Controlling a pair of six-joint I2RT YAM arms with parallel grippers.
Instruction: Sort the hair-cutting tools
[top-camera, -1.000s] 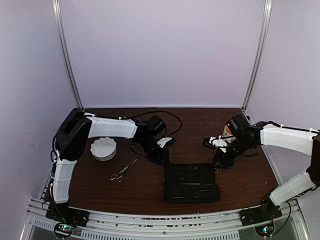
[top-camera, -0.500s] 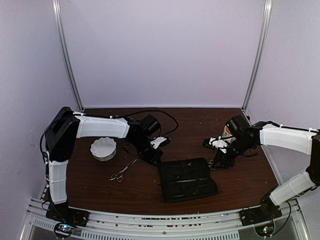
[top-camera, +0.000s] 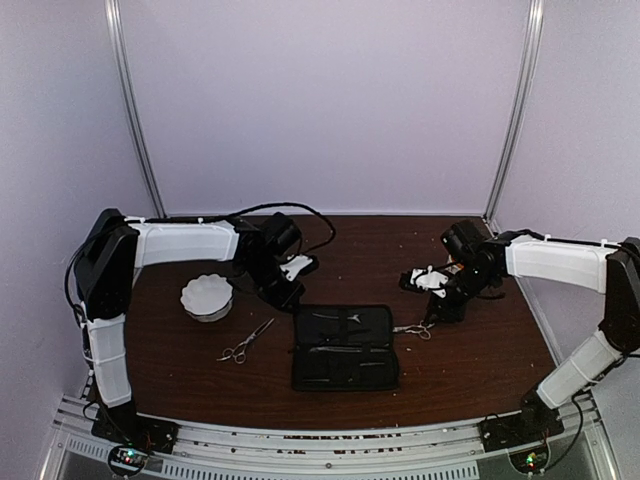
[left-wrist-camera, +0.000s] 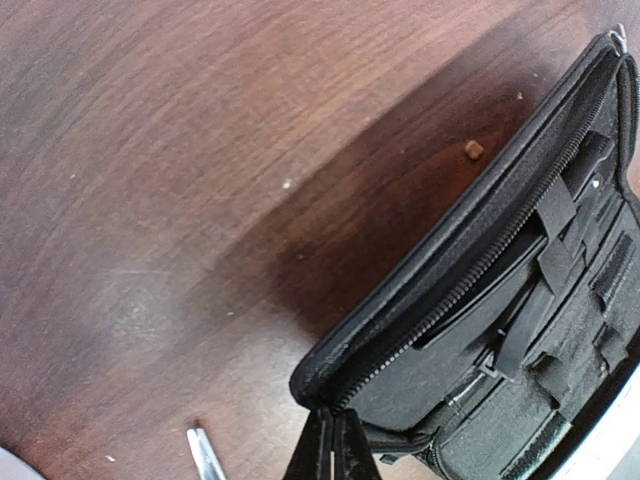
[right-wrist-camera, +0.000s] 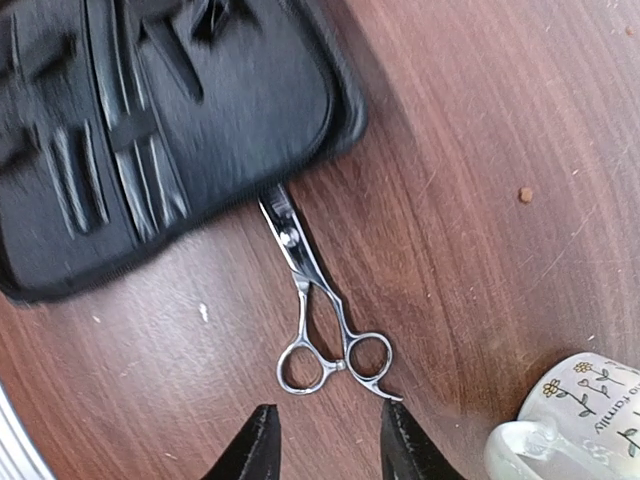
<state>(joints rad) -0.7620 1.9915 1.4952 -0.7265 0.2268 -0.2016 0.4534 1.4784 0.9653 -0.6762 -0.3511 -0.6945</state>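
Beside the flat black zip case (top-camera: 345, 347), thin silver ring-handled scissors (right-wrist-camera: 320, 310) lie on the bench (top-camera: 180, 385), right gripper (right-wrist-camera: 328, 445) spread above their rings. Left gripper (left-wrist-camera: 330, 455) pinches the case corner; next, probably release it.

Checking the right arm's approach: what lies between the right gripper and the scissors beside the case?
Nothing but bare table: in the right wrist view, the right gripper hangs open just short of the scissors' ring handles.
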